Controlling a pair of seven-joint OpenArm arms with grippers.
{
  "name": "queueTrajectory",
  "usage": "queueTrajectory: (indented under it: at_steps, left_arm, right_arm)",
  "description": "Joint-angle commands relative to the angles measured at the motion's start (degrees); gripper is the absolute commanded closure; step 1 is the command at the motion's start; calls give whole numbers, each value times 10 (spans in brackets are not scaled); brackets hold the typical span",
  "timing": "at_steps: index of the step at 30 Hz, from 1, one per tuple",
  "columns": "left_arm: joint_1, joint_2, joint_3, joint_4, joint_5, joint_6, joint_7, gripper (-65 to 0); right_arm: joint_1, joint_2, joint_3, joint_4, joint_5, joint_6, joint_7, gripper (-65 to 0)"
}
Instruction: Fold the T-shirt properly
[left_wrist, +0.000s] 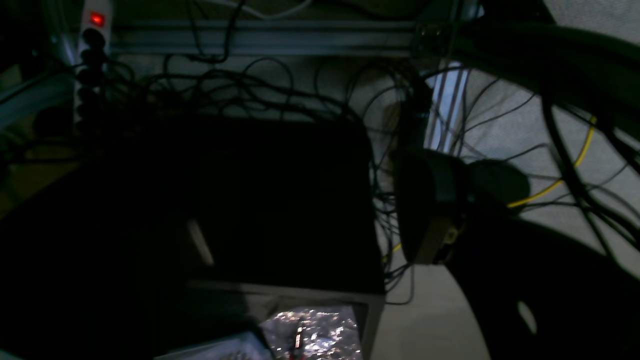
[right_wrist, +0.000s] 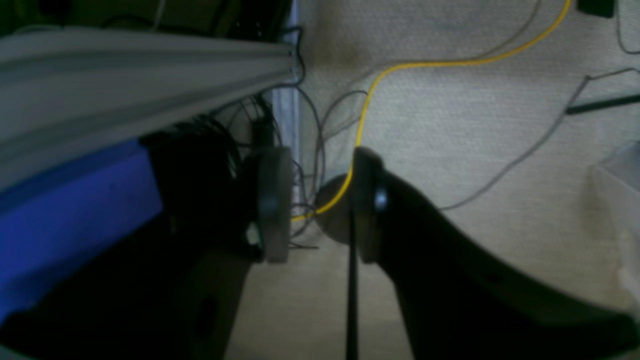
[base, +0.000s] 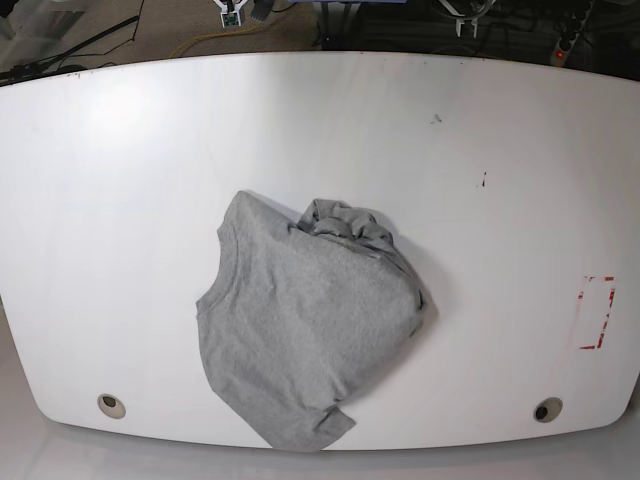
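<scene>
The light grey T-shirt (base: 305, 320) lies crumpled in the middle of the white table (base: 120, 150), its collar end fairly flat at the left and another part bunched up toward the far side. Both arms hang beyond the table's far edge, well away from the shirt. My right gripper (base: 232, 12) shows at the top left of the base view. In its wrist view the right gripper (right_wrist: 320, 210) is open, with only floor and cables between its fingers. My left gripper (base: 462, 14) is at the top right. Its wrist view is dark; both fingers show, one only faintly, and nothing is held.
A red-outlined rectangle (base: 597, 313) marks the table's right side, and two round holes (base: 112, 405) sit near the front edge. Below the table are tangled cables (left_wrist: 240, 85), a power strip (left_wrist: 95, 30), a black box (left_wrist: 260, 200), a yellow cable (right_wrist: 400, 65) and an aluminium rail (right_wrist: 140, 75).
</scene>
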Motion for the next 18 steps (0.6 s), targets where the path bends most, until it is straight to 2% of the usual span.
queueTrajectory:
  at_steps: [1,11,18]
  left_arm:
    - [34,-2,0,53,1,1,2,-440]
    - [199,-11,-2,292,1,1,2,-440]
    - [302,-14,-2,442,0,1,2,-440]
  right_arm:
    - [-35,1,1,46,3,2,-4,-187]
    - [-173,-14,-1,234,3,5,-8,-187]
    - [-261,-15,-1,346,4,30,-8,-187]
